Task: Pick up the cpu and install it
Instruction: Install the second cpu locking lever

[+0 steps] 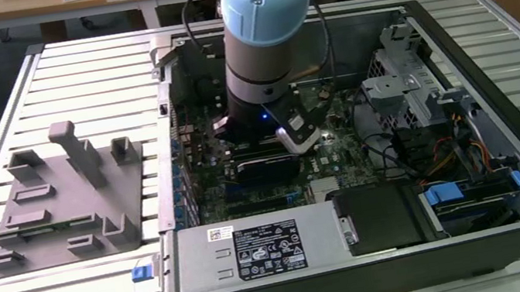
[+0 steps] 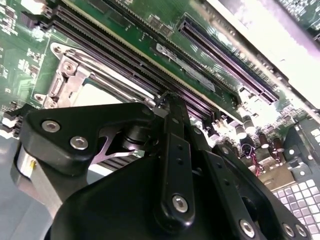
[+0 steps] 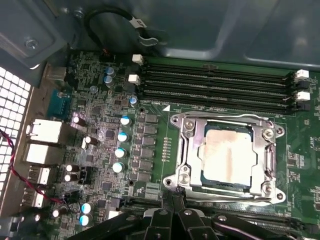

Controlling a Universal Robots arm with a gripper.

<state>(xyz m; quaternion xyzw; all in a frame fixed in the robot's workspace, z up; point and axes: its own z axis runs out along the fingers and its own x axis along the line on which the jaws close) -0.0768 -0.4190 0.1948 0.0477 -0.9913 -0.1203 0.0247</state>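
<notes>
While the arm [image 1: 259, 44] hangs straight down into the open computer case [image 1: 381, 244] in the exterior view, its blue-capped wrist blocks my sight of whatever lies under it. The pincer [image 1: 292, 137] sits low over the green motherboard [image 1: 345, 152], near the middle of the case. The grey tray [image 1: 65, 204] with upright pegs rests on the slatted tabletop [image 1: 71, 74], on the exterior view's left, well apart from the case.

From the second wrist view, black linkage of the pincer [image 2: 167, 102] crowds close over the memory slots [image 2: 125, 52]. The socket frame [image 2: 67, 75] with a pale patch inside it peeks out beside the linkage. The pincer is shut.

From the first wrist view, the cpu [image 3: 228, 156] already lies inside the socket frame [image 3: 225, 155], pale silver top up, looking flat and square to its seat, and nothing is touching it. The pincer [image 3: 172, 212] sits just beside the frame's edge. My worry is that any sideways drift at this height could knock a frame edge or scrape the memory slots [image 3: 215, 82], and if the chip is not fully seated, a nudge might bend the contacts beneath it.
</notes>
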